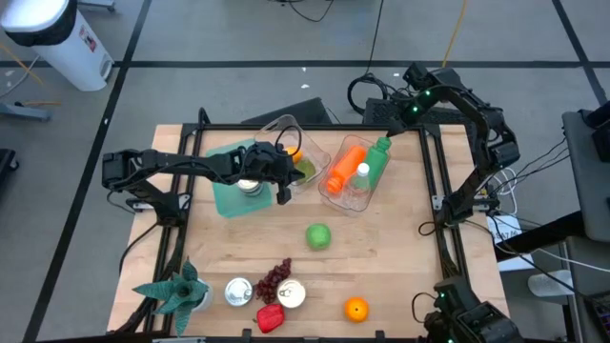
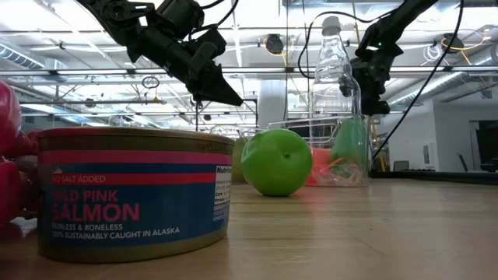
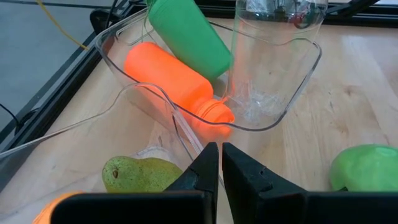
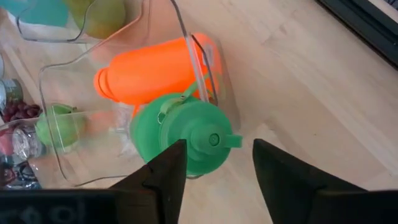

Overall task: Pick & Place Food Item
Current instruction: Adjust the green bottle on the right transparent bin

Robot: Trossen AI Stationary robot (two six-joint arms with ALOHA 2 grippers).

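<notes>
Because our right gripper hovers with its fingers apart above the green bottle in the clear bin, we judge it is lining up, while our left gripper waits pinched shut and empty near the pear.

"PINK SALMON" on can

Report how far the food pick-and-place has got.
Done, it seems: a pear lies in the clear bin beside the left gripper, whose fingers are shut and empty. In hand: nothing held; the right gripper hovers over the green bottle in the second clear bin. Left: green apple, orange, grapes and salmon can sit loose on the table.
</notes>
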